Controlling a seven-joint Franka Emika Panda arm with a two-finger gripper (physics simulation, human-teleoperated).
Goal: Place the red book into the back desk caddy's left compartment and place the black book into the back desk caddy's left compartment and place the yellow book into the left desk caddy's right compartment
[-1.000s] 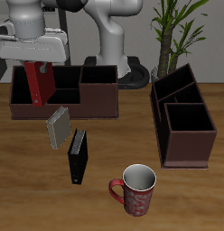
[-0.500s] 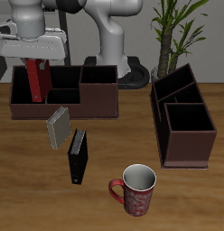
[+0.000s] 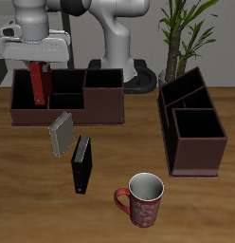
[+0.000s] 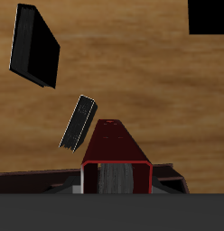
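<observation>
Hand [image 3: 36, 63] clamped on the top end of the red book [image 3: 39, 85], holding it upright and hanging above the end compartment of the back desk caddy [image 3: 100, 106]. The book's lower end overlaps the caddy's outline in the exterior view; whether it is already below the rim or touching the floor of the compartment cannot be told. In the wrist view the red book [image 4: 118, 153] runs straight away from the camera, pale page edges facing it.

Yellow book [image 3: 60, 134] lies on the wooden surface [image 3: 25, 199] just in front of the back desk caddy, at about 6 o'clock from the held book. Black book [image 3: 81, 163] lies beside it, toward 5 o'clock, nearer the front edge, the two close but apparently not touching. Both also show in the wrist view: yellow book [image 4: 78, 121], black book [image 4: 34, 45].

Left desk caddy [image 3: 216, 159] stands well apart, at 3 o'clock from the loose books, its compartments open. A red patterned mug [image 3: 143, 200] stands upright near the front edge, at about 4 o'clock from the black book. A potted plant [image 3: 181, 33] stands behind the left desk caddy.
</observation>
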